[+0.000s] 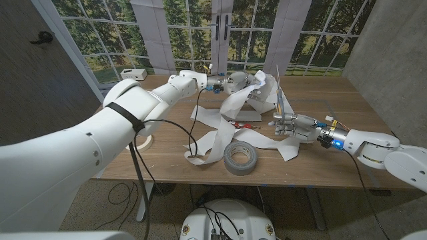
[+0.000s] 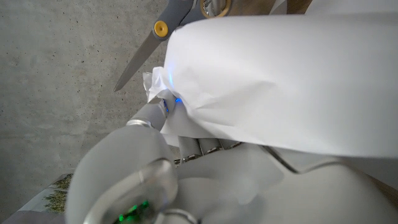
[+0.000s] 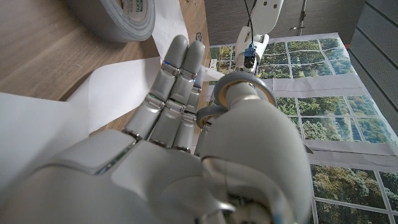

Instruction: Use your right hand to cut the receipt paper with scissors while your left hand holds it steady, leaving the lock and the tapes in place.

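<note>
Currently my left hand (image 1: pixel 235 83) holds the receipt paper (image 1: pixel 250 90) lifted over the far table (image 1: pixel 320 93). My right hand (image 1: pixel 285 124) grips the scissors (image 1: pixel 281 103), blades up beside the raised strip. No cut visible yet, I judge. Grey tape (image 1: pixel 240 158) sits near, untouched; lock not made out.

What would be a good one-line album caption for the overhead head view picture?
Left hand lifts crumpled receipt paper while right hand raises scissors beside it, grey tape roll in front.
</note>
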Controlling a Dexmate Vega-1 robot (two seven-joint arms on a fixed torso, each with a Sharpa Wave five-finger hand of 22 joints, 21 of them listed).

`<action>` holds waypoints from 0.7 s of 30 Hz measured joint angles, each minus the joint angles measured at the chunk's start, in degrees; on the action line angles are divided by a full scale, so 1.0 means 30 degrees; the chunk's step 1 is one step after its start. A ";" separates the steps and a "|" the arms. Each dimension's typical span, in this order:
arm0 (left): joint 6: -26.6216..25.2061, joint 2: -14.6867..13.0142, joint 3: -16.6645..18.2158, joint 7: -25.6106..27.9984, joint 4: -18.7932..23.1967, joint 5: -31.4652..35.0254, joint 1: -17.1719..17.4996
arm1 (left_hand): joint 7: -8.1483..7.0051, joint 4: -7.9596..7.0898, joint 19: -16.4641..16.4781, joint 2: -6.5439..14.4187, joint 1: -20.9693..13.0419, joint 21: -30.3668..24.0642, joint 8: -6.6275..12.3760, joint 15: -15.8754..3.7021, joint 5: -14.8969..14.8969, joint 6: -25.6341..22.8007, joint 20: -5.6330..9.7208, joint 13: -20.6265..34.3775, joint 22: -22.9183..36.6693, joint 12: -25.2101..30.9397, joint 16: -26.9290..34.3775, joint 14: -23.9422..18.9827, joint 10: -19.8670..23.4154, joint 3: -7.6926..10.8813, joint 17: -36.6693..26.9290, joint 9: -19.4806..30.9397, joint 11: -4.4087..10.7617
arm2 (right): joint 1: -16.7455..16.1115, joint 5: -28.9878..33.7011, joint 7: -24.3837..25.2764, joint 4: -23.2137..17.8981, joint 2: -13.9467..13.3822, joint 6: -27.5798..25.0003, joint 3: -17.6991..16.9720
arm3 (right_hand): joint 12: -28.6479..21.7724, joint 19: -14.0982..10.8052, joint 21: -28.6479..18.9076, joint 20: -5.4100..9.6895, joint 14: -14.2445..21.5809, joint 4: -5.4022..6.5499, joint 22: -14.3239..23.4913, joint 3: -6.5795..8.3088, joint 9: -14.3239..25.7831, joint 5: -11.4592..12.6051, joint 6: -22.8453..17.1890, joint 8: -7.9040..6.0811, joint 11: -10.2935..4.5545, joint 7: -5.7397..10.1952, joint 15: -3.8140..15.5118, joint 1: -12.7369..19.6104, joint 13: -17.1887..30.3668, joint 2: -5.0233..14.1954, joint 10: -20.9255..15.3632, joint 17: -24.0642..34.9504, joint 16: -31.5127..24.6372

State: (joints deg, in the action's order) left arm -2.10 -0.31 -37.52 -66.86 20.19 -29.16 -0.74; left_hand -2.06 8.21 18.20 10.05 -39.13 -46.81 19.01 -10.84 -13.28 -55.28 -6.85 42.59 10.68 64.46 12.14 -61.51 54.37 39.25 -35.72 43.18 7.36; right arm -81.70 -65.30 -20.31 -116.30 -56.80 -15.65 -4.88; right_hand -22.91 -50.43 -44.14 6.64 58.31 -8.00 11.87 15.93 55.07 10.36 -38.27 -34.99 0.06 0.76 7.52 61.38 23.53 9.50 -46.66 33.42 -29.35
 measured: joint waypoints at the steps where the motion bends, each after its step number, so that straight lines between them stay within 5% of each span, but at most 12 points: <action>1: 0.0013 -0.0014 0.0026 -0.0008 0.0000 -0.0010 0.0002 | 0.0000 0.0000 0.0000 0.0000 0.0000 0.0000 0.0000 0.0000 0.0000 0.0000 0.0000 0.0006 0.0000 0.0000 0.0000 0.0000 -0.0019 0.0000 0.0001 0.0005 0.0018 | 0.0028 -0.0004 0.0000 -0.0006 -0.0016 0.0000 0.0002 | 0.0000 0.0000 0.0000 0.0000 0.0000 0.0000 0.0000 0.0000 0.0000 -0.0001 0.0000 0.0000 -0.0027 0.0000 0.0000 -0.0001 0.0001 0.0000 0.0027 0.0052 0.0041; 21: 0.0375 0.0018 0.0726 -0.0215 0.0000 -0.0527 0.0310 | 0.0000 0.0003 -0.0176 -0.0078 0.0075 0.0073 0.0000 0.0000 0.0163 0.0000 -0.0036 -0.0134 0.0001 0.0000 0.0001 -0.0002 -0.0216 0.0001 0.0003 0.0110 0.0011 | 0.0007 0.0142 0.0227 -0.0226 0.0068 0.0317 0.0075 | -0.0072 0.0173 -0.0389 -0.0035 0.0002 0.0083 -0.0054 0.0081 0.0091 -0.0072 0.0099 0.0013 -0.0092 0.0099 0.0004 -0.0083 0.0442 -0.0082 -0.0034 0.0237 0.0116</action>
State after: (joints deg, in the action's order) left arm -0.97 -0.25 -35.34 -67.50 20.18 -30.74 0.19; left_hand -2.06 8.22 17.67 9.82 -38.91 -46.59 19.01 -10.84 -12.79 -55.28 -6.95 42.19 10.68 64.46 12.14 -61.51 53.72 39.26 -35.71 43.51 7.40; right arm -81.68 -64.88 -19.62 -116.97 -56.59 -14.70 -4.66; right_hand -23.12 -49.92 -45.31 6.54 58.31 -7.76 11.71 16.18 55.34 10.14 -37.97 -34.95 -0.21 1.06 7.54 61.13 24.86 9.25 -46.77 34.13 -29.00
